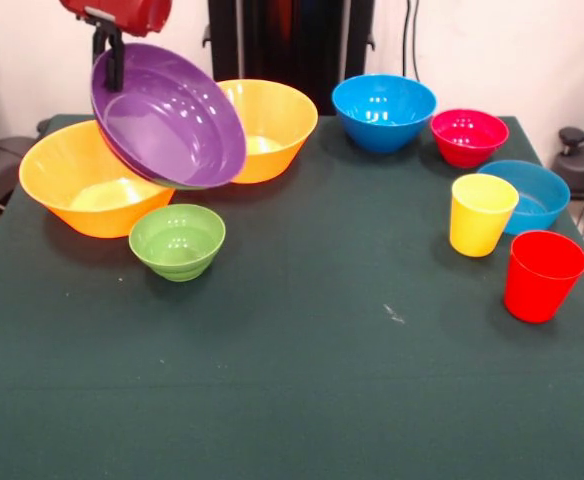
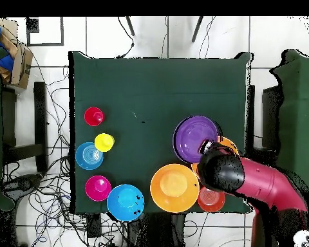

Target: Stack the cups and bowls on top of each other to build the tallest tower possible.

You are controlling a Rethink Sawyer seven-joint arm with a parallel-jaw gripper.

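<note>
My gripper (image 1: 114, 72) is shut on the rim of the wide purple bowl (image 1: 167, 115), which hangs steeply tilted with its inside facing the camera. Its lower edge sits over the inner rim of a large yellow-orange bowl (image 1: 72, 185) at the left; I cannot tell whether they touch. A second yellow-orange bowl (image 1: 272, 125) stands just behind. The small green bowl (image 1: 178, 240) is in front. In the overhead view the purple bowl (image 2: 194, 136) lies beside the arm's head, with the gripper (image 2: 206, 146) at its rim. The yellow cup (image 1: 482, 214) and red cup (image 1: 543, 274) stand at the right.
A deep blue bowl (image 1: 383, 111), a pink-red bowl (image 1: 468, 136) and a shallow blue bowl (image 1: 534, 196) sit at the back right. A small orange bowl (image 2: 211, 200) shows only in the overhead view, beside the red arm (image 2: 263, 183). Cables lie on the floor around the table.
</note>
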